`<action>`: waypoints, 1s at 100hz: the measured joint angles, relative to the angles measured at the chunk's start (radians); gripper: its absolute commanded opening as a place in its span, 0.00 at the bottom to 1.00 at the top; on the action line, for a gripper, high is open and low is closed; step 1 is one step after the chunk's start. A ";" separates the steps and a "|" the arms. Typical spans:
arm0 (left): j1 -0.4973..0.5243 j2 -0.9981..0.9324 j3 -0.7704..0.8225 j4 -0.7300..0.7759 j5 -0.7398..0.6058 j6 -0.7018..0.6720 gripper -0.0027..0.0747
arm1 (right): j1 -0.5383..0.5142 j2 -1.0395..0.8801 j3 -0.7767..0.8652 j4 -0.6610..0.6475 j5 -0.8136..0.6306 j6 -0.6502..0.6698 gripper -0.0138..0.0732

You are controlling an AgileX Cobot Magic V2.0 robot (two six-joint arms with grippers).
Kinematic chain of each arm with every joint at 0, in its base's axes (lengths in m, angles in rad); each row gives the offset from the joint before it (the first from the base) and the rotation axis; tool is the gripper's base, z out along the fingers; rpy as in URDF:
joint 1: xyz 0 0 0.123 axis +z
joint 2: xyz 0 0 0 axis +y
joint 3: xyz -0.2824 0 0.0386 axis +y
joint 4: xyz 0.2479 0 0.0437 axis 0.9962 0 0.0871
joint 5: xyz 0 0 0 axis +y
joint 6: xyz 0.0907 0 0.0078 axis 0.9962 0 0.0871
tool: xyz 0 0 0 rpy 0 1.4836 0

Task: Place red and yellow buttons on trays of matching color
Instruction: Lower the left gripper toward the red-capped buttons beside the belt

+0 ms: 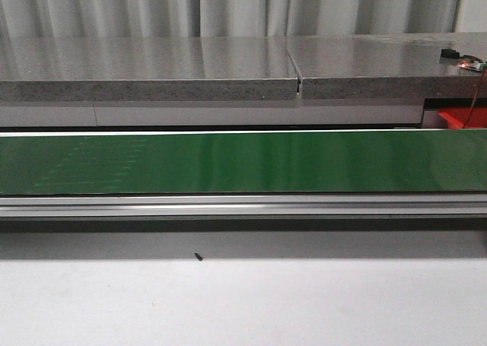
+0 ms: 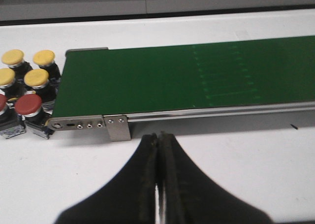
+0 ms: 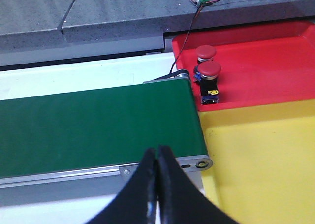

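**Buttons wait at both ends of the green belt**

Front view: the green conveyor belt (image 1: 243,162) spans the white surface (image 1: 243,304); a corner of the red tray (image 1: 460,118) shows at far right.

Left wrist view: the left end effector (image 2: 158,157) is clenched, holding nothing, near the belt's end. Four yellow buttons (image 2: 29,69) and two red buttons (image 2: 28,105) cluster just beside that end.

Right wrist view: the right end effector (image 3: 157,172) is clenched and empty. Two red buttons (image 3: 209,69) stand in the red tray, which touches the yellow tray (image 3: 261,160).

Green belt (image 1: 243,162); red tray (image 3: 275,66); yellow tray (image 3: 266,160); yellow buttons (image 2: 37,78).
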 measured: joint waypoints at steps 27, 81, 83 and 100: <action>0.019 0.098 0.000 0.024 -0.020 -0.068 0.01 | 0.000 -0.002 0.000 0.000 0.000 0.000 0.08; 0.019 0.481 -0.110 0.058 -0.172 -0.136 0.74 | 0.000 -0.002 0.000 0.000 0.000 0.000 0.08; 0.019 0.498 -0.115 0.069 -0.176 -0.153 0.74 | 0.000 -0.002 0.000 0.000 0.000 0.000 0.08; 0.033 0.647 -0.201 0.182 -0.178 -0.292 0.74 | 0.000 -0.002 0.000 0.000 0.000 0.000 0.08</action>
